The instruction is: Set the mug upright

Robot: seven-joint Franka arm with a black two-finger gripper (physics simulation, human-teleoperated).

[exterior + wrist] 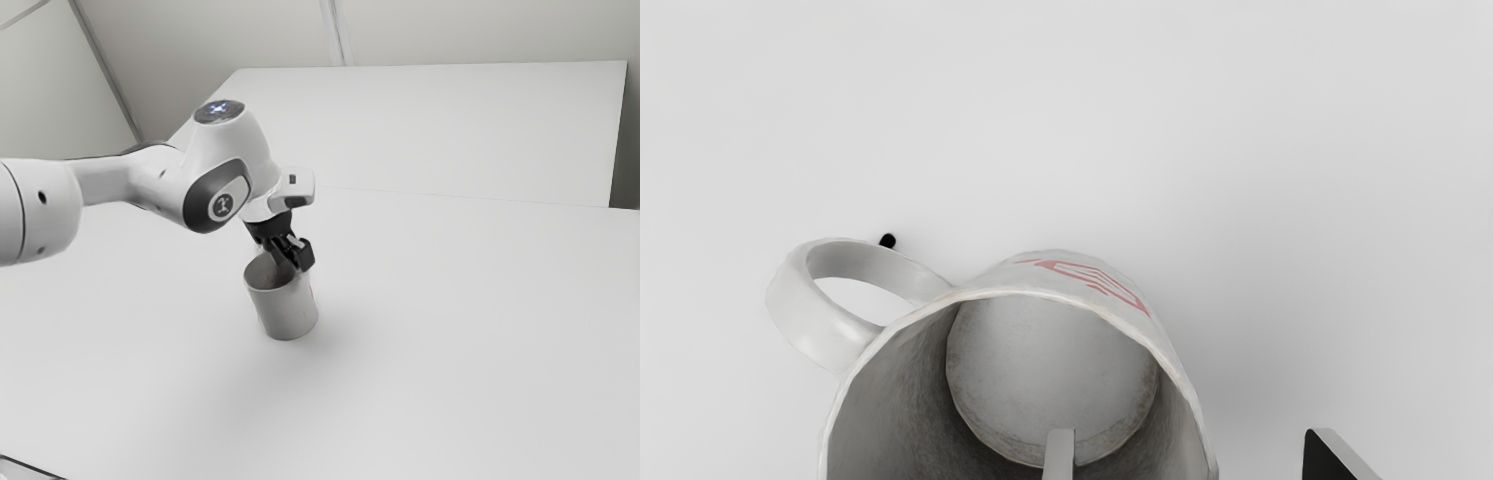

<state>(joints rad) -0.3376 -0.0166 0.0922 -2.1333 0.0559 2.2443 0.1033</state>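
- I am watching the mug sitting mouth-up on the table, directly below the gripper; it is resting on its base or very nearly so.
- It is seeming to lean slightly toward the exterior view's left; I am not managing to tell real tilt from camera angle.
- I am reading the fingers as spread, pinching nothing: one is reaching inside the mouth, the other is hanging outside, the wall passing between them with room to spare.
- I am judging that this straddle is serving a wall grip, either for righting a remaining lean or for letting go after standing it up; both are fitting.
- The handle is pointing away from the outer finger, probably leaving that wall free.
- A red logo is showing outside the rim, angular and striped; I am making out no letters.
- A black dot is lying by the handle, unidentified.
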